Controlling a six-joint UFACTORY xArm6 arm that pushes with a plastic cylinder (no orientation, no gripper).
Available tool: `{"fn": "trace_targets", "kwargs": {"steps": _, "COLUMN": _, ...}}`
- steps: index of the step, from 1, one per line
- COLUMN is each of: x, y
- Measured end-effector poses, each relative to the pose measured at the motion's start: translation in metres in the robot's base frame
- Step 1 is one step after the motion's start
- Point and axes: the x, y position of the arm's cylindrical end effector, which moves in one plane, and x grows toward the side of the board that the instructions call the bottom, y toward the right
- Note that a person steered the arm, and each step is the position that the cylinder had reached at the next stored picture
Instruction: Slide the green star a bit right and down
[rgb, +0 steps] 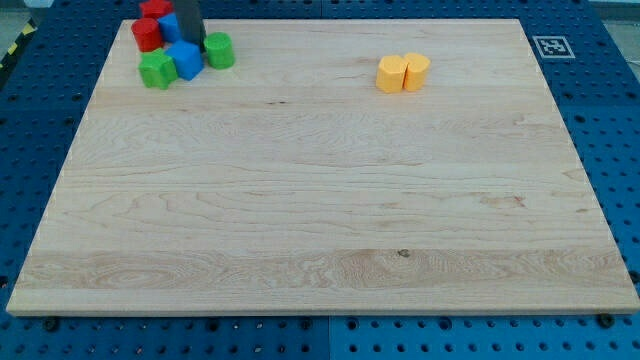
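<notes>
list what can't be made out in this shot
- My tip: in the camera view its very end sits among the clustered blocks, so contact is unclear.
- Blue block behind the rod: partly covered by the rod.
- Top red block: cut off by the view's top.
</notes>
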Motion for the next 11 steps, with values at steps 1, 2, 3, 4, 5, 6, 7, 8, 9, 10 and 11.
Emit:
{"fn": "trace_targets", "kwargs": {"steps": 1, "x": 0.044, "y": 0.024}}
{"fn": "trace_targets", "kwargs": {"steps": 2, "x": 0.066, "y": 0.039}}
{"fn": "trace_targets", "kwargs": {"steps": 3, "x": 0.095, "y": 0.046}}
{"fn": "trace_targets", "kwargs": {"steps": 4, "x": 0.12, "y": 0.018}}
{"fn": "trace_targets", "kwargs": {"steps": 5, "x": 0.109, "y": -0.061}}
{"fn": "trace_targets", "kwargs": {"steps": 6, "x": 0.079, "y": -0.131}}
{"fn": "trace_targets", "kwargs": {"steps": 7, "x": 0.035, "y": -0.132}}
{"fn": "trace_targets", "kwargs": {"steps": 8, "x": 0.024, "y": -0.121}}
{"fn": "trace_targets", "kwargs": {"steps": 9, "x": 0.031, "y": -0.116}}
{"fn": "trace_targets", "kwargs": {"steps": 10, "x": 0.033, "y": -0.097}}
{"fn": "trace_targets", "kwargs": {"steps": 11, "x": 0.033, "y": -0.083}}
